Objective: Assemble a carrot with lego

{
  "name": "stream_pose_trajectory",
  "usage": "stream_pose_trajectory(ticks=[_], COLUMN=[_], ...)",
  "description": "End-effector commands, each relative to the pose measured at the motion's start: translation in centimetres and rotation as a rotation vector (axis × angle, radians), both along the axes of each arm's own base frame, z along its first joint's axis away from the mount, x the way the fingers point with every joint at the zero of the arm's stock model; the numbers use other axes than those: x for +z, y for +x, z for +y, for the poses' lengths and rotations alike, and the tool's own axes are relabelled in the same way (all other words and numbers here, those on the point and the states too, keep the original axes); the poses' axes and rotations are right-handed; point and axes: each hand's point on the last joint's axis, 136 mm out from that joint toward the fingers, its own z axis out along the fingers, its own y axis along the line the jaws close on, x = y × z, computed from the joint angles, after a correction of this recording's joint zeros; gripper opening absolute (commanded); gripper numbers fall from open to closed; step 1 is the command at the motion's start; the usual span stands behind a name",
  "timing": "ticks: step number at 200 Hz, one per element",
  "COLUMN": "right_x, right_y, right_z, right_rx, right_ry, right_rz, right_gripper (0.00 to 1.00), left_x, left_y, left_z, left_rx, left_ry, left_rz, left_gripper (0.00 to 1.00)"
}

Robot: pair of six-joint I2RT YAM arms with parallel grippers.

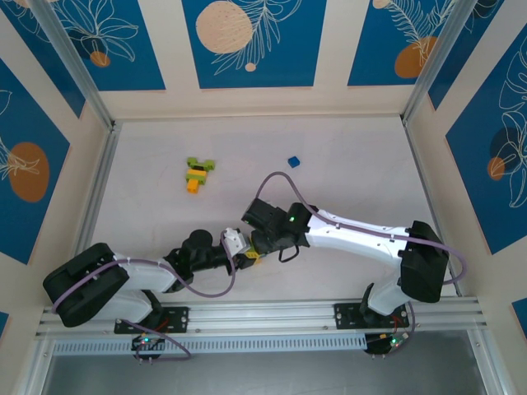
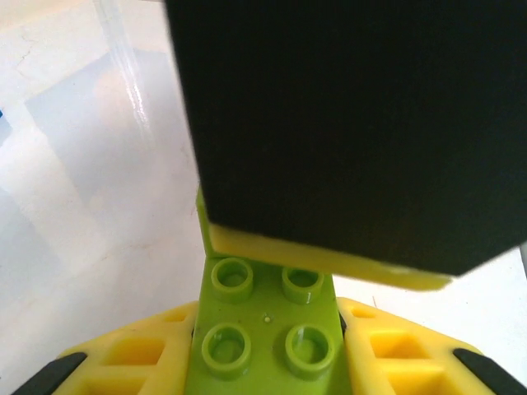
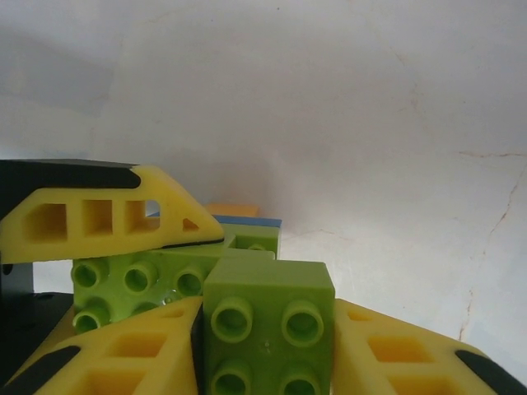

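My left gripper [image 2: 268, 319] is shut on a lime green lego brick [image 2: 265, 341], studs facing the camera. A finger [image 2: 346, 132] of the right gripper lies across its far end. My right gripper [image 3: 268, 311] is opening around a second lime green brick [image 3: 268, 284]. That brick sits against the left gripper's green piece [image 3: 132, 284], with a left finger [image 3: 107, 210] above it. Blue [image 3: 247, 220] and orange [image 3: 232, 210] lego edges show just behind. In the top view the left gripper [image 1: 240, 252] and right gripper [image 1: 257, 249] meet near the front middle.
A small green and orange lego assembly [image 1: 198, 174] lies at the back left of the white table [image 1: 354, 164]. A lone blue brick [image 1: 293, 161] lies at the back centre. Metal frame posts and walls border the table.
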Motion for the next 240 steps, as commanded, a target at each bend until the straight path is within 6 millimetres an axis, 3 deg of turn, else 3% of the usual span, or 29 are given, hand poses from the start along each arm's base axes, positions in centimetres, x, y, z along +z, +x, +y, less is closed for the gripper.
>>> stream_pose_trajectory(ticks=[1, 43, 82, 126, 177, 196, 211, 240], right_x=[-3.2, -2.3, -0.2, 2.8, 5.4, 5.1, 4.4, 3.1], right_y=[-2.0, -1.9, -1.2, -0.4, 0.1, -0.2, -0.8, -2.2], right_z=[-2.3, -1.8, -1.7, -1.8, -2.0, -2.8, -3.4, -4.7], right_rx=[0.047, 0.048, 0.046, 0.046, 0.063, 0.063, 0.06, 0.047], right_ry=[-0.131, -0.078, -0.03, 0.024, 0.061, 0.035, 0.016, 0.003], right_rz=[0.087, 0.066, 0.009, -0.052, -0.093, -0.082, -0.056, -0.013], right_gripper=[0.42, 0.54, 0.64, 0.66, 0.66, 0.65, 0.63, 0.61], left_x=[-3.3, -3.4, -3.5, -3.3, -3.4, -3.2, -3.1, -2.5], left_y=[-0.5, -0.5, -0.5, -0.4, -0.3, -0.3, -0.2, -0.2], left_z=[1.0, 1.0, 1.1, 1.1, 1.2, 1.2, 1.3, 1.5], left_rx=[-0.004, -0.003, 0.001, 0.005, 0.011, 0.016, 0.022, 0.033], left_ry=[0.115, 0.116, 0.12, 0.117, 0.116, 0.111, 0.106, 0.079], left_rz=[0.057, 0.06, 0.06, 0.056, 0.056, 0.055, 0.056, 0.051], left_gripper=[0.31, 0.31, 0.31, 0.38, 0.57, 0.75, 0.99, 1.0])
